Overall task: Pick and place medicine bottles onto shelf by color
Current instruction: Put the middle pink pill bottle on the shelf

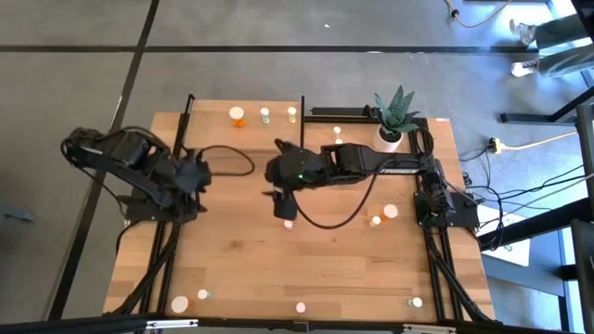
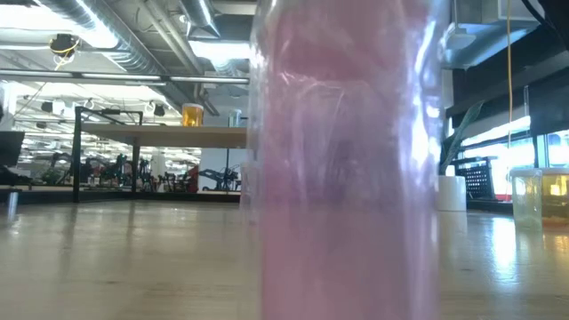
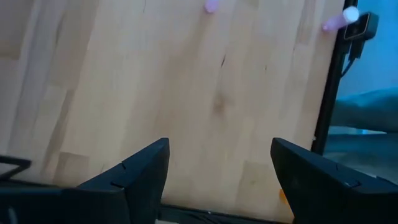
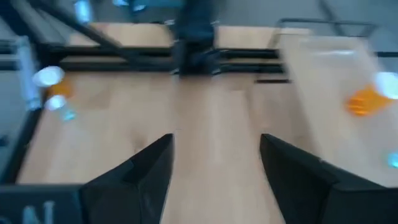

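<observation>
The shelf [image 1: 243, 125] stands at the table's far left and carries an orange bottle [image 1: 238, 115] and two pale ones [image 1: 264, 115]. More medicine bottles stand scattered on the table: a pink one [image 1: 288, 223] at the centre, two at the right [image 1: 391, 211], several along the near edge [image 1: 179, 303]. My right gripper [image 1: 282, 206] hovers open over the table's centre, just beside the pink bottle, with nothing between its fingers [image 4: 216, 162]. My left gripper [image 1: 199, 174] is open over the table's left part, above bare wood [image 3: 217, 168].
A potted plant in a white pot [image 1: 393, 119] stands at the far right. A black cable [image 1: 329, 223] loops over the table's centre. In the low view a pink bottle [image 2: 347, 160] stands right in front of the camera, and a yellowish bottle [image 2: 538, 196] shows at the right.
</observation>
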Action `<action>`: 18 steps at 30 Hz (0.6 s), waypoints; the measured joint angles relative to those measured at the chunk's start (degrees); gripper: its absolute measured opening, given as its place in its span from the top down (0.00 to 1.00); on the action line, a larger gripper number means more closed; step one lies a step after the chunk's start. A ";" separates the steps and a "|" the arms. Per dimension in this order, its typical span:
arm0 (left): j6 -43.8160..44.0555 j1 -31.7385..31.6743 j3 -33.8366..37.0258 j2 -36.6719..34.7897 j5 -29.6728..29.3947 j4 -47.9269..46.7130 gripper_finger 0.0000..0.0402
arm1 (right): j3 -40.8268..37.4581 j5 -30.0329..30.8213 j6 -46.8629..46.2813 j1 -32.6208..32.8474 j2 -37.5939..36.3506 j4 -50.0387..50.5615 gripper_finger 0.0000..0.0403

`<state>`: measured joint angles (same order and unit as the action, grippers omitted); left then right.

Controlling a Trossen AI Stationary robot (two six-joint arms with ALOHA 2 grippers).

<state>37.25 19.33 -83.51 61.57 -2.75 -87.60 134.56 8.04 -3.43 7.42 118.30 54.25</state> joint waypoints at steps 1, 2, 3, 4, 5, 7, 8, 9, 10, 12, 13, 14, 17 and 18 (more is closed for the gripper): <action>0.62 1.06 1.13 -0.89 -0.80 0.51 0.32 | 0.00 -2.51 0.63 0.06 0.00 1.23 0.41; 1.05 1.99 2.26 -1.87 -1.89 1.11 0.32 | 0.00 -4.51 0.69 0.20 0.00 2.55 0.41; 1.22 2.83 3.40 -2.88 -2.82 1.61 0.32 | 0.00 -6.03 0.47 0.30 0.00 3.49 0.41; 1.33 3.53 4.54 -3.94 -3.29 2.26 0.32 | 0.00 -7.20 -0.33 0.31 0.00 4.20 0.41; 1.40 4.10 5.64 -4.97 -3.65 2.94 0.32 | 0.00 -8.22 -1.08 0.35 0.00 4.91 0.41; 1.36 4.90 7.80 -6.84 -4.48 4.66 0.32 | 0.00 -9.61 -4.14 0.30 0.00 5.22 0.41; 1.34 5.24 9.01 -7.68 -5.24 5.95 0.32 | 0.00 -9.93 -6.09 0.28 0.00 5.25 0.41; 1.21 5.58 10.20 -8.46 -6.03 7.22 0.32 | 0.00 -10.61 -7.68 0.27 0.00 5.41 0.41; 0.49 5.81 11.40 -9.20 -6.66 8.59 0.32 | 0.00 -11.36 -8.45 0.24 0.00 5.95 0.41; -1.99 6.13 13.88 -10.32 -7.24 11.75 0.32 | 0.00 -12.67 -9.17 0.26 0.00 8.51 0.41; -3.26 6.23 15.22 -10.62 -7.25 13.56 0.32 | 0.00 -12.71 -10.10 0.36 0.00 9.76 0.41; -4.50 6.23 16.47 -10.79 -7.23 15.30 0.32 | 0.00 -12.70 -11.33 0.45 0.00 10.91 0.41; -9.47 6.23 20.20 -10.49 -7.25 21.06 0.32 | 0.00 -12.75 -12.97 0.74 0.00 14.05 0.41; -11.14 6.23 21.28 -10.20 -7.27 22.91 0.32 | 0.00 -12.72 -12.96 0.92 0.00 14.84 0.41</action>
<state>26.12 25.56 -62.23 51.36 -10.02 -64.68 134.56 -4.68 -16.39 8.34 118.30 69.09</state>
